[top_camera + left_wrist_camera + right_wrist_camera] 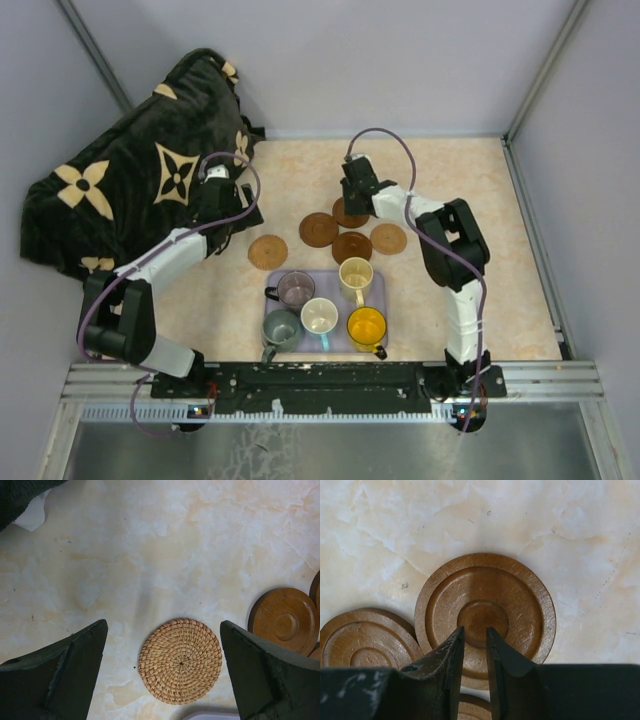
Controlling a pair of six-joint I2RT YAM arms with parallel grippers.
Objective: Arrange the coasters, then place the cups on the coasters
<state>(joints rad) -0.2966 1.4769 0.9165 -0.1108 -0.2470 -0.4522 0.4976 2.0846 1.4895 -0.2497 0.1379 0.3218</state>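
We find the coasters [351,245] clustered, cups [319,316] all on the tray [381,296]; left gripper [164,625] spread, right gripper [475,630] nearly pressed together.

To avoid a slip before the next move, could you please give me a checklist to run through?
1. Left tool open, above the table, behind and left of the woven coaster: ok.
2. Right tool nearly shut over a brown coaster; grip on it: cannot tell.
3. Brown coasters spaced apart: not ok, they bunch, touching or overlapping.
4. Cups on coasters: not ok, all five stand on the lavender tray.
5. Dark blanket clear of the coasters: ok.
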